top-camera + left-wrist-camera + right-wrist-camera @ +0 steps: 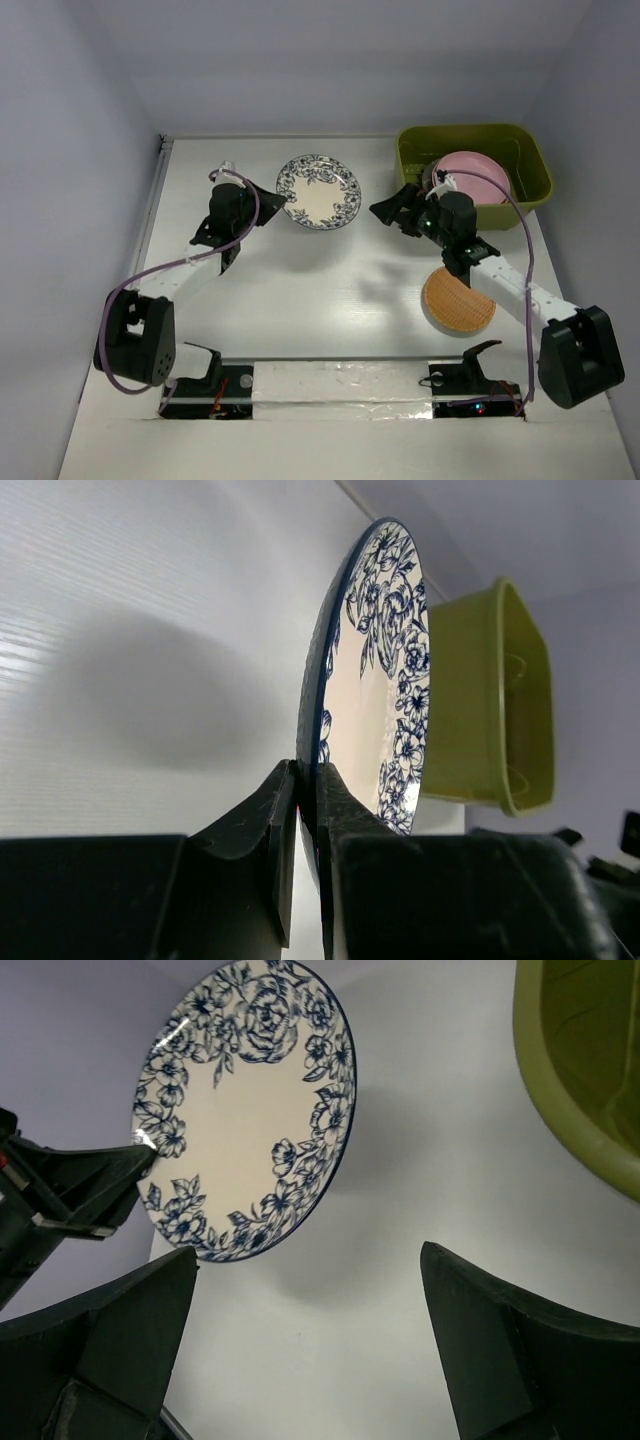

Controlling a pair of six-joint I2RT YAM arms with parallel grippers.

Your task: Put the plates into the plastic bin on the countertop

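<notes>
Countertop (pixel 330 295), left end effector (pixel 308 780) pinching plate (pixel 385 680)

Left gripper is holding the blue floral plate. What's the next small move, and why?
Probably ease the right gripper forward onto the free rim of the blue-white plate. The left gripper pinches the plate's opposite rim, the right gripper is open and facing it, and the plastic bin sits on the right arm's side.

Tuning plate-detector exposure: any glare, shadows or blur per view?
Top external: even light, soft arm shadows on the countertop, some glare on the shiny front strip. Left wrist: the blue-white plate casts a broad soft shadow; left hand underexposed. Right wrist: small glint on the plate rim; right hand dark, soft-focus.
</notes>
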